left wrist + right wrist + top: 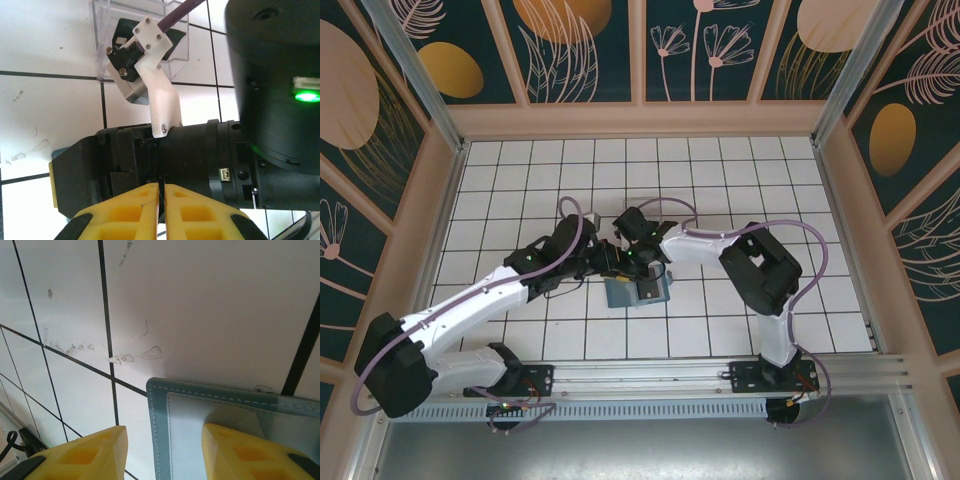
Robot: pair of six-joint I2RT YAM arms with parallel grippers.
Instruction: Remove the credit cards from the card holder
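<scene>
The teal card holder (623, 295) lies flat on the white tiles under both wrists. A dark patch (652, 291) shows on its right half; I cannot tell if that is one of the credit cards. In the right wrist view the holder's stitched corner (215, 402) sits between the fingers of my open right gripper (164, 429). One yellow fingertip (225, 440) rests on the pale inner panel, the other hangs over bare tile. My left gripper (162, 186) has its pads almost together, a thin dark sliver between them, right against the right arm's black wrist (200, 160).
A clear plastic box (99, 30) stands on the tiles just beyond the right arm's wrist camera mount (155, 75). The two grippers (625, 262) crowd together at mid-table. Wooden walls ring the tiled floor (520, 180).
</scene>
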